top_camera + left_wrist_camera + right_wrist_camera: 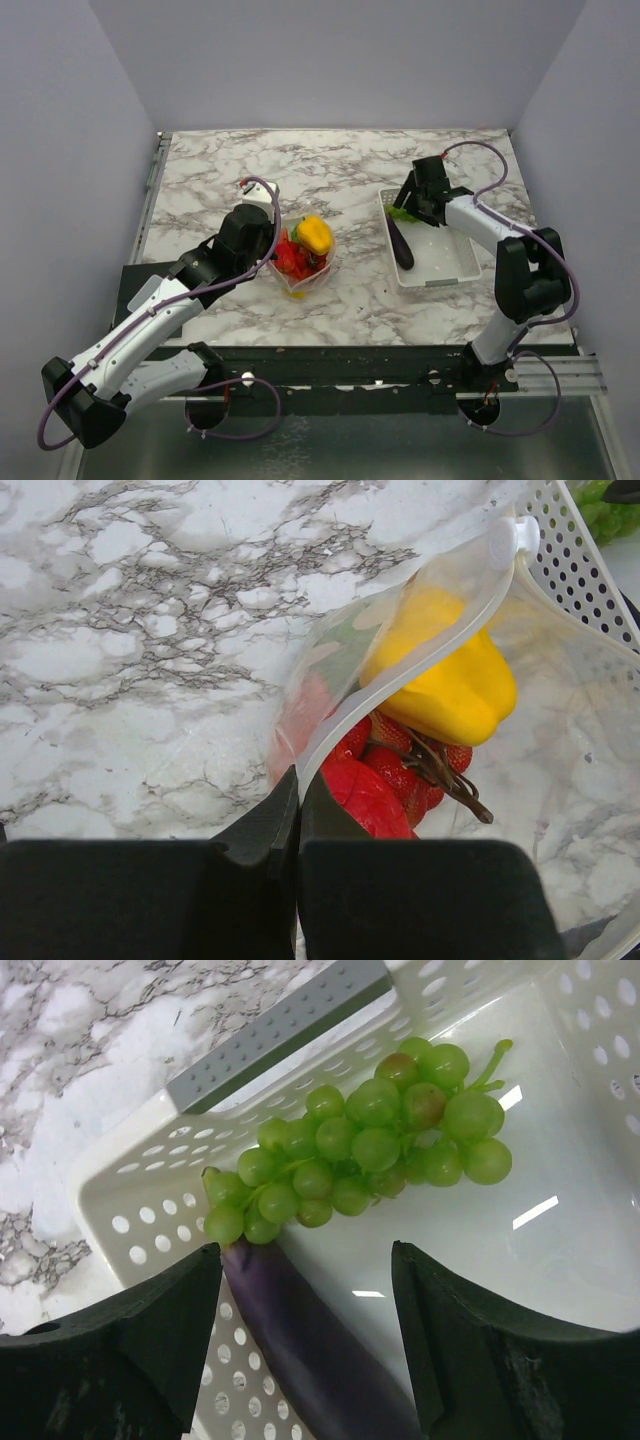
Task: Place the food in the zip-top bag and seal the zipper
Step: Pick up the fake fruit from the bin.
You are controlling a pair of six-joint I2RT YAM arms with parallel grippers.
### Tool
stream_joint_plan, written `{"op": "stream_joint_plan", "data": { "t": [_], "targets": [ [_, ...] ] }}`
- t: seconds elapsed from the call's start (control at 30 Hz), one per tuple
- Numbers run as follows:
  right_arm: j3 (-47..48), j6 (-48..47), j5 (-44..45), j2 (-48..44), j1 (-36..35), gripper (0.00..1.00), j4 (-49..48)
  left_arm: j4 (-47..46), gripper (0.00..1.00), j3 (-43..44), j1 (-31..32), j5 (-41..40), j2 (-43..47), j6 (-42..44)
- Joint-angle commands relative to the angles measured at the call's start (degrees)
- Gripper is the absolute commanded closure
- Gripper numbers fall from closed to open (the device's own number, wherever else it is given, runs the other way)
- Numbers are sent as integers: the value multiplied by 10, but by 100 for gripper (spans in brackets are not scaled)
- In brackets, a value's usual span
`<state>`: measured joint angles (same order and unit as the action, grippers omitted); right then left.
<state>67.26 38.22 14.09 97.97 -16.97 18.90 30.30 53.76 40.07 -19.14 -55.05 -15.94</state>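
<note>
The clear zip-top bag (303,268) lies on the marble, holding a yellow toy pepper (455,685) and red strawberries (400,765). My left gripper (298,780) is shut on the bag's mouth edge, pinching the whitish zipper (420,650) strip and holding the mouth open. My right gripper (305,1250) is open and hovers inside the white basket (130,1200). Green grapes (370,1145) lie just beyond its fingertips. A purple eggplant (310,1350) lies between its fingers, close to the left one. In the top view the right gripper (415,205) sits over the basket's far end.
The white perforated basket (452,268) stands at the right of the marble table, and its corner shows beside the bag in the left wrist view. A white slider tab (515,535) sits at the far end of the bag's mouth. Grey walls enclose the table.
</note>
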Motion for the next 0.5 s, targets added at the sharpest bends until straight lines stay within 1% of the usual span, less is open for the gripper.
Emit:
{"op": "stream_joint_plan", "data": {
  "t": [0.0,0.47],
  "targets": [
    [-9,56,12,19,16,28,-45,-14,100,-6,-4,-1,11,7],
    [22,123,21,97,41,30,-62,-16,100,-8,-6,-1,4,8]
  ]
}}
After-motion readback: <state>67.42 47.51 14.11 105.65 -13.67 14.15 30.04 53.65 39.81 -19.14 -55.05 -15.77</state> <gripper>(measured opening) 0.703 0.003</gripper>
